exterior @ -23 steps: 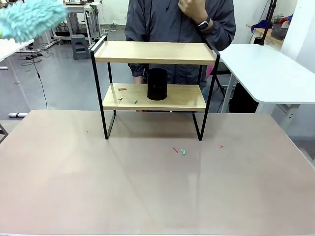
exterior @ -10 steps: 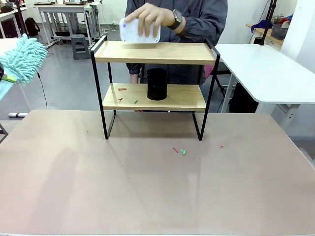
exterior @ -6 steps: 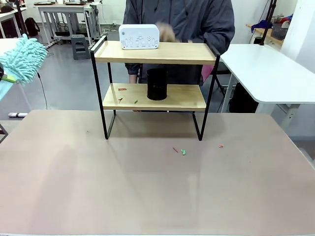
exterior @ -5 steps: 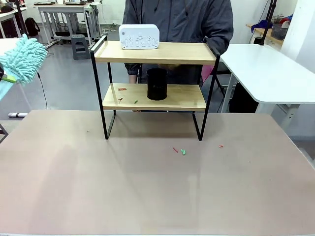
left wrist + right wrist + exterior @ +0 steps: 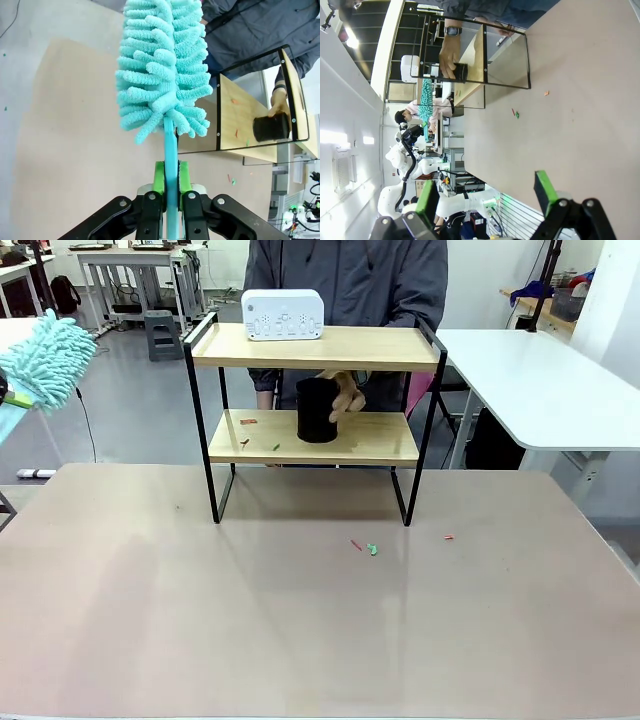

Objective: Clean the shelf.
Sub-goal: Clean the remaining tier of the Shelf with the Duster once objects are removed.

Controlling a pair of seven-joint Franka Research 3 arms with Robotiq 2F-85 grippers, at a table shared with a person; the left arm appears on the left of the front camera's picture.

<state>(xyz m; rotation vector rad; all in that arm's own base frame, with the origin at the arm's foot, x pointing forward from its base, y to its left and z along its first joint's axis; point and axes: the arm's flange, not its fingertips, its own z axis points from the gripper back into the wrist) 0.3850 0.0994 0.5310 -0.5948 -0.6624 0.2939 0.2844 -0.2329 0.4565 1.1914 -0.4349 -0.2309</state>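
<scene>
The shelf (image 5: 380, 348) stands at the table's far middle, two light boards in a black frame. A white box-shaped device (image 5: 283, 315) sits on its top board. On the lower board a black cup (image 5: 316, 412) has the person's hand (image 5: 348, 396) around it, and small scraps (image 5: 248, 422) lie to its left. My left gripper (image 5: 170, 176) is shut on the handle of a teal fluffy duster (image 5: 162, 70), held up at the far left (image 5: 45, 358), away from the shelf (image 5: 245, 120). My right gripper (image 5: 487, 200) is open and holds nothing, far from the shelf (image 5: 480, 55).
Small red and green scraps (image 5: 371, 549) lie on the tan table (image 5: 300, 640) in front of the shelf, one more (image 5: 448, 537) to the right. A white side table (image 5: 540, 380) stands at the right. The person stands right behind the shelf.
The person set the white device on the top board, then lowered the hand to the black cup on the lower board. The duster came down earlier and now holds still.
</scene>
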